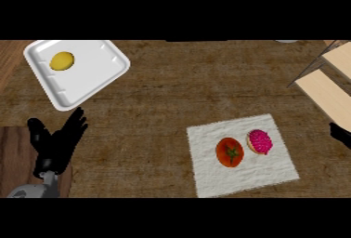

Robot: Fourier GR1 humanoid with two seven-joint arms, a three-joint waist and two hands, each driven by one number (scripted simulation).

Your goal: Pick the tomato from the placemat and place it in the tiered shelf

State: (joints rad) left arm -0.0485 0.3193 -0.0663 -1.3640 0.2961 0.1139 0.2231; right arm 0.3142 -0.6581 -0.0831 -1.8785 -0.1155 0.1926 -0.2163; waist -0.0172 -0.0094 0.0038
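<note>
noted a wooden counter (pixel 171 93) across the whole view. found the tiered shelf (pixel 329 93) at the right edge, only partly in frame, pale boards, well apart from the placemat. recorded a white tray (pixel 96 74) at upper left, set corner-on. recorded a white placemat (pixel 226 181) at lower centre-right, laid flat as the pickup spot. logged the left hand (pixel 58 139) at lower left, resting with fingers straight and spread upward, holding nothing. judged it idle, being far from both tomato and shelf. located the tomato (pixel 230 152) on the placemat, stem up, untouched, just beside a pink-frosted doughnut (pixel 259 142) on its shelf side. marked a small yellow fruit (pixel 61 61), possibly a lemon, on the tray, clear of the work. caught only a dark sliver of the right hand (pixel 341 134) at the right border, between placemat and shelf. cannot tell whether open or closed. judged pickup not yet begun.
</note>
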